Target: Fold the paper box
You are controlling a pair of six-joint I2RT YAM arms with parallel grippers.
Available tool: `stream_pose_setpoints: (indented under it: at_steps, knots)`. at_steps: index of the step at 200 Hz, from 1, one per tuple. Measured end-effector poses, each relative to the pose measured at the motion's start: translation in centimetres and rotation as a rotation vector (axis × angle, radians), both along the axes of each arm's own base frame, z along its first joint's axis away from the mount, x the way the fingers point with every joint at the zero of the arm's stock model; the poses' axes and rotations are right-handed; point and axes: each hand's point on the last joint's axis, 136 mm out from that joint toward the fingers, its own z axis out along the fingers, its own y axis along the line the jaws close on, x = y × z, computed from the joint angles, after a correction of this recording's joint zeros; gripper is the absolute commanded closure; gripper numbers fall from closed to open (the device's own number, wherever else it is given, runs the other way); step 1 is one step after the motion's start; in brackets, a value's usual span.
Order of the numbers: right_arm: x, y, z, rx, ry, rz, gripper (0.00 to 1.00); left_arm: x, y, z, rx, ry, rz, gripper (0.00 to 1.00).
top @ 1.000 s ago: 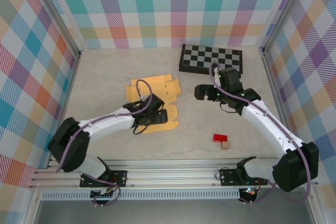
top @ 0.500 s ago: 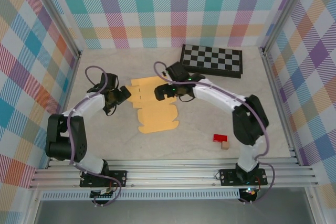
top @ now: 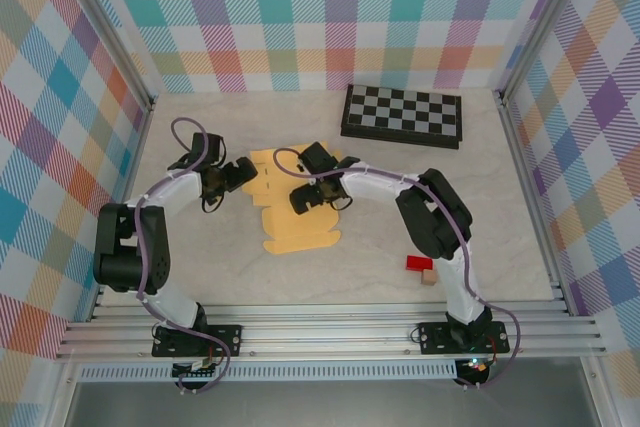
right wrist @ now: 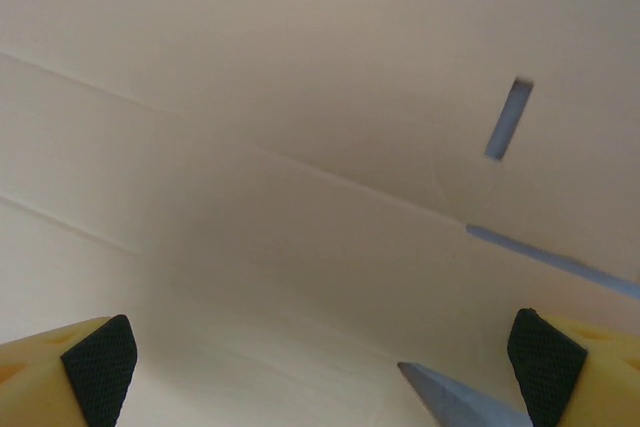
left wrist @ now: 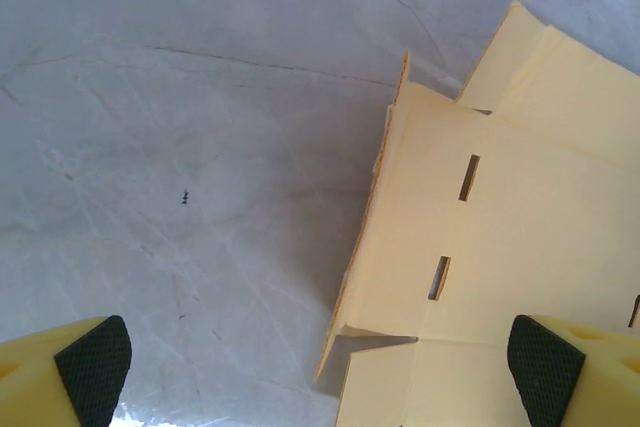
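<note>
From above, the paper box (top: pixel 300 232) lies as a flat die-cut sheet in the middle of the counter (top: pixel 200 267), nearer you than the checkerboard (top: pixel 402 115). Your left tool (top: pixel 240 174) sits at its left edge and your right tool (top: pixel 305 199) is over its middle. Both stand wide open, holding nothing.

In the left wrist view, the sheet is thin matte yellow card with narrow slots, and its side edge is slightly lifted ahead of the left tool (left wrist: pixel 320 369). Slide one finger under that raised edge rather than pinching flat stock.

In the right wrist view, the right tool (right wrist: pixel 325 367) is close over smooth card crossed by scored creases. Press beside a crease so the fold runs true.
</note>
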Motion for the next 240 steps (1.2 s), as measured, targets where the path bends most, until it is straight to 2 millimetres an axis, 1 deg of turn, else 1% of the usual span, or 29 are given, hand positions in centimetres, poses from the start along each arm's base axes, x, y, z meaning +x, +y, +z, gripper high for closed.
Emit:
stream_pose_setpoints:
  at_steps: [6,18,34,48,63,89,109,133,155,166,179,192,203,224,237,240]
  knots:
    - [0.1,-0.2,-0.2,-0.002,-0.013,-0.003,0.01,0.0,-0.1,-0.2,-0.005,0.003,-0.007,0.04]
    - [-0.2,-0.5,0.4,0.015,-0.028,-0.006,0.01,0.2,-0.4,-0.4,-0.016,0.001,-0.02,0.06]
    - [-1.8,-1.9,-0.1,0.0,-0.018,-0.01,0.01,0.6,-0.8,-0.9,-0.03,-0.004,-0.033,0.08]
    - [-2.9,-2.9,0.0,0.004,-0.012,-0.019,0.01,0.9,-1.2,-1.0,-0.049,-0.012,-0.048,0.11]
    - [-4.3,-4.4,-0.1,-0.003,0.0,-0.029,0.01,1.1,-1.8,-1.2,-0.078,-0.026,-0.072,0.11]
    - [-6.6,-6.6,-0.1,-0.019,0.022,-0.035,0.01,1.2,-3.5,-1.7,-0.132,-0.037,-0.128,0.12]
    - [-7.9,-7.9,0.4,-0.039,0.039,-0.031,0.0,1.0,-5.7,-1.8,-0.175,-0.044,-0.2,0.13]
    - [-8.3,-8.0,2.5,-0.025,0.017,0.0,0.01,0.5,-8.6,-1.3,-0.202,-0.068,-0.292,0.13]
    - [-8.1,-7.6,5.3,0.002,-0.031,0.051,0.0,0.3,-10.2,-0.8,-0.218,-0.086,-0.346,0.15]
    - [-7.8,-7.2,6.9,0.021,-0.066,0.084,0.01,0.6,-10.7,-0.4,-0.219,-0.099,-0.375,0.17]
    - [-7.5,-6.9,8.8,0.042,-0.107,0.127,0.1,1.4,-11.5,0.1,-0.207,-0.117,-0.413,0.19]
    - [-7.2,-6.5,10.4,0.064,-0.13,0.171,0.16,2.6,-12.0,0.4,-0.187,-0.137,-0.443,0.24]
    - [-6.6,-6.5,11.6,0.085,-0.14,0.192,0.16,3.5,-12.6,0.4,-0.167,-0.146,-0.469,0.28]
    - [-4.7,-7.0,13.9,0.119,-0.179,0.209,0.17,4.3,-13.5,-0.7,-0.124,-0.126,-0.517,0.4]
    - [-3.9,-7.4,14.8,0.136,-0.203,0.22,0.17,4.5,-13.8,-1.5,-0.1,-0.104,-0.54,0.5]
    - [-3.7,-7.6,15.0,0.138,-0.208,0.222,0.19,4.5,-13.8,-1.7,-0.098,-0.096,-0.538,0.53]
